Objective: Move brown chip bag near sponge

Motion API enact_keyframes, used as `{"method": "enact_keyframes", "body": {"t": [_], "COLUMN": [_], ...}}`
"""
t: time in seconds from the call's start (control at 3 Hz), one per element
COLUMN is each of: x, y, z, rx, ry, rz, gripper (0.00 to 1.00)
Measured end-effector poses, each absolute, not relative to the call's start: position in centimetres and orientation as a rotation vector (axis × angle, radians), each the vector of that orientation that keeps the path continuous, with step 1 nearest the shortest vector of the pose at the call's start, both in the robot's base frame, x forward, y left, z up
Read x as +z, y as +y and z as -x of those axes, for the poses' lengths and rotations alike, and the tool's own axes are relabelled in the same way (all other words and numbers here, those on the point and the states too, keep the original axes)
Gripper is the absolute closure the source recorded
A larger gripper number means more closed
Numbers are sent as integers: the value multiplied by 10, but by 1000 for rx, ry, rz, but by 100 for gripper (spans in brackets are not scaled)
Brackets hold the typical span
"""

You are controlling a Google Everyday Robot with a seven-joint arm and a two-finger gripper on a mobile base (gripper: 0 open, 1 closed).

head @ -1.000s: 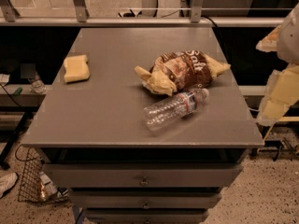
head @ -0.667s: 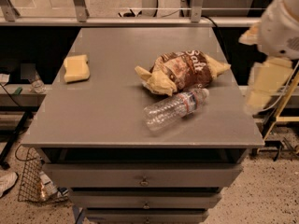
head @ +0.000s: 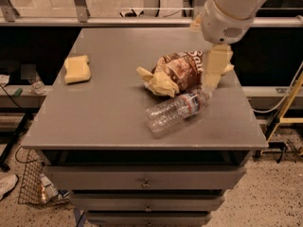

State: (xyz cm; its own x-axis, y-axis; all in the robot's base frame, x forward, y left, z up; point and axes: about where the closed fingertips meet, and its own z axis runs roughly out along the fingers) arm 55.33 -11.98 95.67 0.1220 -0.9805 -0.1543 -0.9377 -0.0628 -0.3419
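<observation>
- Grasp approach looks like the step in hand: the end effector [head: 211, 85] hangs at the right end of the brown chip bag [head: 176, 71], above the neck of the water bottle [head: 176, 112]; it is spread wide open.
- Brown chip bag lies crumpled right of centre on the worktop [head: 109, 122], well apart from the sponge [head: 77, 69], which sits near the left edge.
- Bottle lies just in front of the bag, its cap end close to the bag's right side, so a descent there risks nudging it and setting it rolling toward the front edge.
- Better to shift toward the raised, crumpled middle of the bag, away from the bottle, and come down from above onto a foil ridge that can be pinched.
- Foil is likely slippery and springy, so a deep bite on a fold should hold better than a shallow one on the pale yellow end.
- Lifting the bag before carrying it left should avoid dragging the bottle along.
- Setting it down just beside the sponge, not on it, would satisfy the task.
</observation>
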Motion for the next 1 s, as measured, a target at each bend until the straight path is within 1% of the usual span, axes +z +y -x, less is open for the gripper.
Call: {"method": "enact_keyframes", "body": {"t": [0.33, 1.0], "x": [938, 907], "y": [-90, -57], "z": [-581, -609], "rx": [-136, -107], "ry": [1757, 1700], "rz": [2146, 2258], "gripper": [0, 0]}}
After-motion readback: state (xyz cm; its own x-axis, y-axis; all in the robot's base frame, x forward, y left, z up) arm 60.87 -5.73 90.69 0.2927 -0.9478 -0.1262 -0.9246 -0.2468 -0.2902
